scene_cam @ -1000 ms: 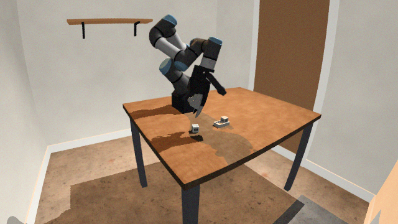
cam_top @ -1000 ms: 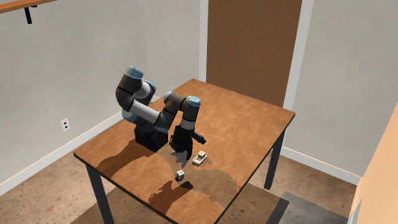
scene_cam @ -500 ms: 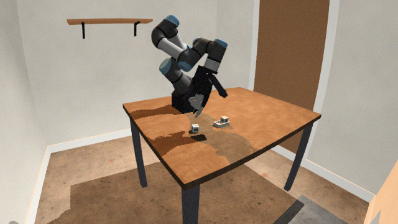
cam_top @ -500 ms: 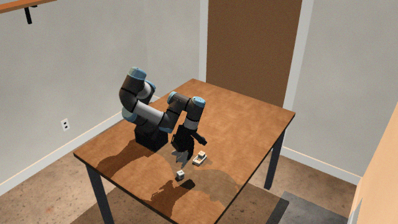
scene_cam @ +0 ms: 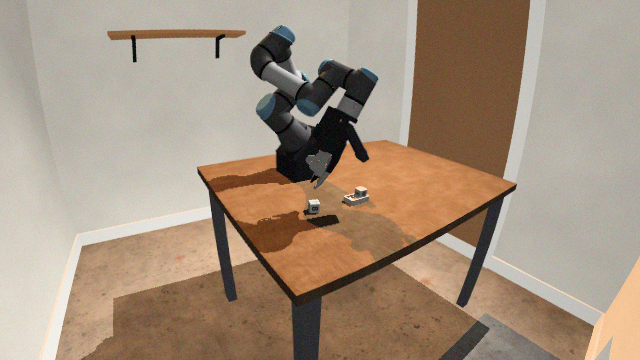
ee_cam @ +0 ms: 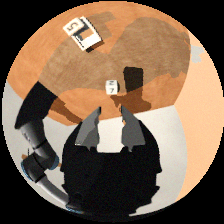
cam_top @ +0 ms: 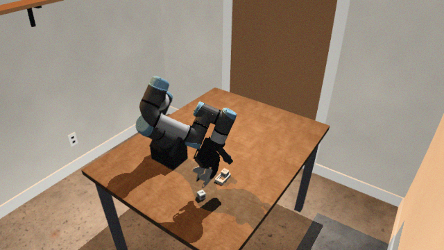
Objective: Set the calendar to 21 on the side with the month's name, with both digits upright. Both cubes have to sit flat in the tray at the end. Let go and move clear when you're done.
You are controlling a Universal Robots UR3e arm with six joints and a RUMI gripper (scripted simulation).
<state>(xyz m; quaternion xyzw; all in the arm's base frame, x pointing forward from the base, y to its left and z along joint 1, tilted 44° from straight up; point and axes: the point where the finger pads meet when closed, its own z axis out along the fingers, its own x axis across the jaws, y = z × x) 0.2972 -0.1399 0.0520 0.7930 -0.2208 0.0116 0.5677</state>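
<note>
A small white cube [cam_top: 200, 195] [scene_cam: 313, 205] [ee_cam: 111, 87] lies loose on the wooden table [cam_top: 270, 132] [scene_cam: 430, 185], a digit on its top face. The calendar tray [cam_top: 220, 180] [scene_cam: 351, 201] [ee_cam: 91, 42] stands a little further along the table with the other cube [cam_top: 225, 172] [scene_cam: 361, 191] [ee_cam: 74, 26] in one end; that cube shows a 5 in the wrist view. My gripper [cam_top: 205, 178] [scene_cam: 320, 180] [ee_cam: 110, 106] hangs tilted above the table between the loose cube and the arm's base. Its fingers stand partly apart with nothing between them.
The arm's black base [cam_top: 168, 153] [scene_cam: 292, 165] stands on the table behind the gripper. The table's near edge [cam_top: 194, 239] [scene_cam: 320, 287] lies not far beyond the loose cube. A shelf [scene_cam: 175, 34] hangs on the wall.
</note>
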